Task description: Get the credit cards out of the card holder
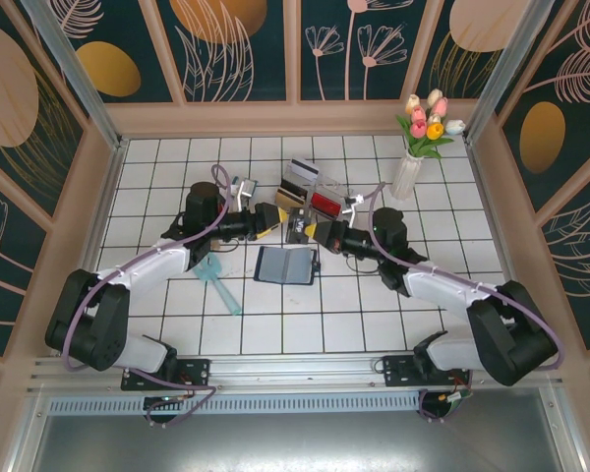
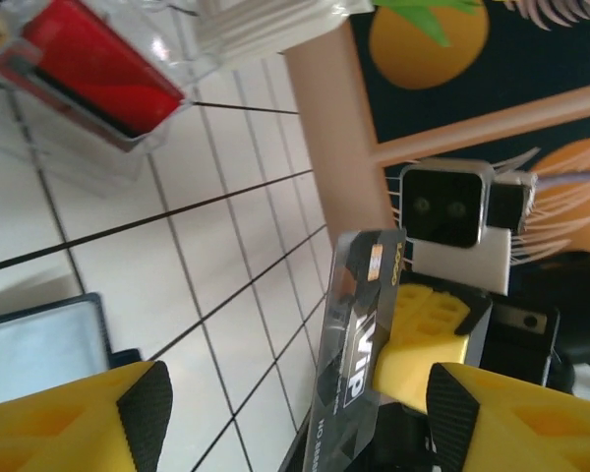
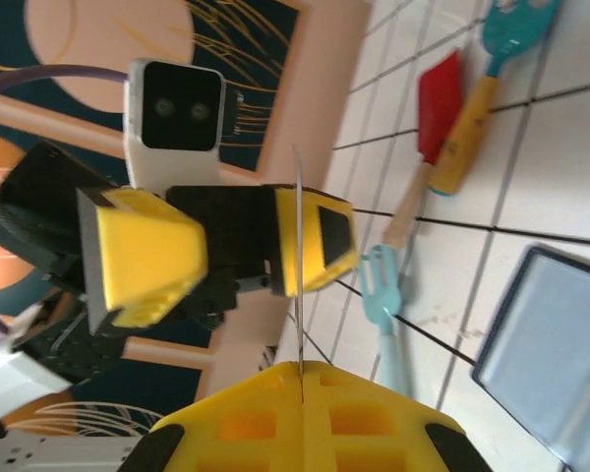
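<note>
The card holder lies open on the white tiles, its blue-grey inside up. Above it my two grippers meet tip to tip. My right gripper is shut on a dark glossy credit card marked VIP, seen edge-on as a thin line in the right wrist view. My left gripper is open, its fingers standing either side of the card. One finger is close against the card's face and the other well apart.
A clear plastic box behind the grippers holds a red card and a tan one. A teal fork and a red spatula lie left of the holder. A vase of tulips stands at the back right.
</note>
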Motion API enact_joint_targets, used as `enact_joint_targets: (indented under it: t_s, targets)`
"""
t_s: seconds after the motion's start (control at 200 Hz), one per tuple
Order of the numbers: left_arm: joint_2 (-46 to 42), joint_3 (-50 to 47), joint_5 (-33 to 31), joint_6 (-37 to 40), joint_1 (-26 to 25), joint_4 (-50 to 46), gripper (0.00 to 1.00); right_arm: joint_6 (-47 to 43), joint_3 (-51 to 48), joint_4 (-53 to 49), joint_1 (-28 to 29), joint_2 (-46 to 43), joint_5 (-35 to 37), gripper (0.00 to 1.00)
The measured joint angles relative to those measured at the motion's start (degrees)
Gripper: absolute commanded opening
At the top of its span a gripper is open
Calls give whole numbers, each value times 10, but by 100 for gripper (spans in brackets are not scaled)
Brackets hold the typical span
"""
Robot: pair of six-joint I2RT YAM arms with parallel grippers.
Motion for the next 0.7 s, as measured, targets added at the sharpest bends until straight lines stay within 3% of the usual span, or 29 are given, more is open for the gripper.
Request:
enact_joint_targets:
  t_s: [0.45,0.515,0.696]
  targets:
    - [6,-9,37,-125,2,150,0,60,22,107,-7,44,-64,0]
    - [6,-11,36,-132,2,156,0,68,22,110,-8,45,-64,3]
    - [6,-18,18,-156,0,176,0,94,22,111,0,47,-32,32]
